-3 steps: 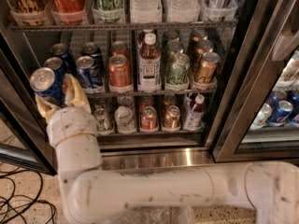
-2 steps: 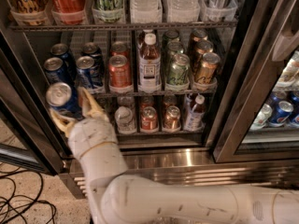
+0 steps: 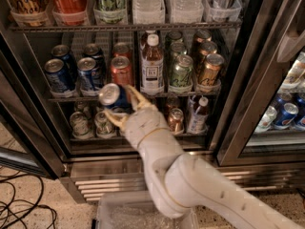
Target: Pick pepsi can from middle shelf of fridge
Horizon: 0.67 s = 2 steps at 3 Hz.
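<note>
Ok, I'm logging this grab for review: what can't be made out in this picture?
All in the camera view:
1. The label of the blue can, held by the claw in front of the middle shelf: faces away, fingers cover part.
2. Cans low in the fridge: some hidden behind the arm.
3. Top bottles: cut off by the upper edge.
4. Cans behind the right door: cut off by the right edge.
</note>
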Each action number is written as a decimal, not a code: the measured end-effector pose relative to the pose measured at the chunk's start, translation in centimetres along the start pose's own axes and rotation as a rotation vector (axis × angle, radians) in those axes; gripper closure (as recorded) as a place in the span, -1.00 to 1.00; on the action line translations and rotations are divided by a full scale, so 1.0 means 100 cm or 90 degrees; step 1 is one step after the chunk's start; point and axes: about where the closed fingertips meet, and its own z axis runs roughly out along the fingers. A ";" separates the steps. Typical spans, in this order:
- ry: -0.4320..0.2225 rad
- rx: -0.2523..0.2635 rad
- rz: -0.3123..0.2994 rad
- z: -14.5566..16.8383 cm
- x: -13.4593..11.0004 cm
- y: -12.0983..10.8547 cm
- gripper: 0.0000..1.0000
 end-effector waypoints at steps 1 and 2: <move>0.002 -0.007 -0.041 -0.013 0.006 -0.019 1.00; 0.002 -0.008 -0.039 -0.013 0.006 -0.019 1.00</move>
